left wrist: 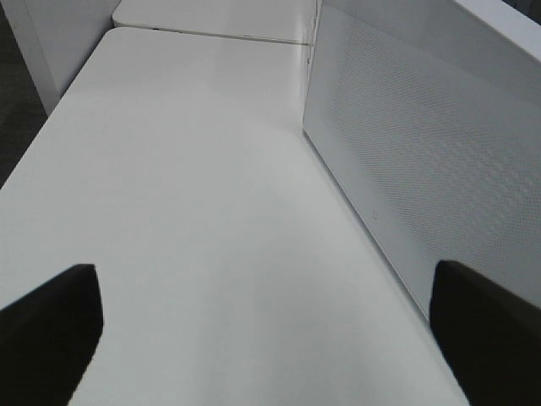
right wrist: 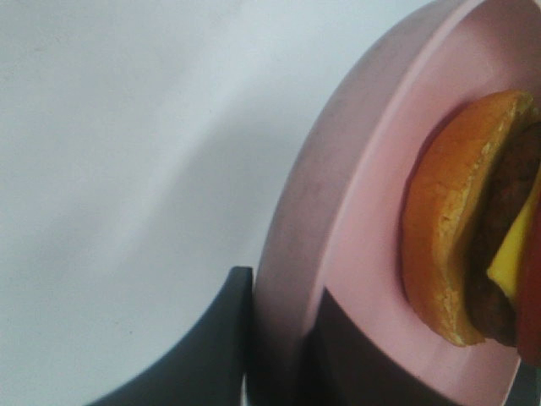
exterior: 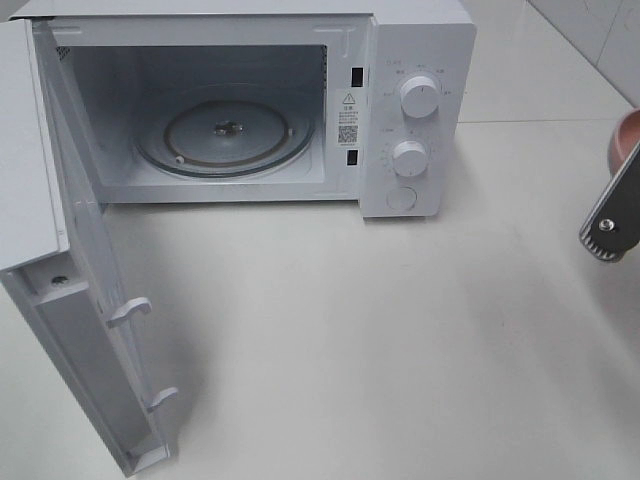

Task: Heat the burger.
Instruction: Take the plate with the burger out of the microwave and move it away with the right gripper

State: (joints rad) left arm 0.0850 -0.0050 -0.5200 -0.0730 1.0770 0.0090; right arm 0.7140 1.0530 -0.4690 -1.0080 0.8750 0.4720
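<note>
The burger (right wrist: pixel 461 220) shows its golden-brown bun, brown patty and a bit of yellow cheese in the right wrist view. It lies on a pink plate (right wrist: pixel 355 211). My right gripper (right wrist: pixel 279 342) is shut on that plate's rim, one dark finger on each side. In the exterior high view this gripper (exterior: pixel 620 190) sits at the far right edge with only a sliver of the plate (exterior: pixel 625 140) visible; the burger is cut off there. My left gripper (left wrist: pixel 270 338) is open wide over bare table, beside the microwave door (left wrist: pixel 406 152).
The white microwave (exterior: pixel 415 110) stands at the back with its door (exterior: pixel 95 330) swung fully open to the left. Its cavity holds only the glass turntable (exterior: pixel 225 135). Two knobs (exterior: pixel 419 97) sit on its right panel. White table (exterior: pixel 380 340) spreads in front.
</note>
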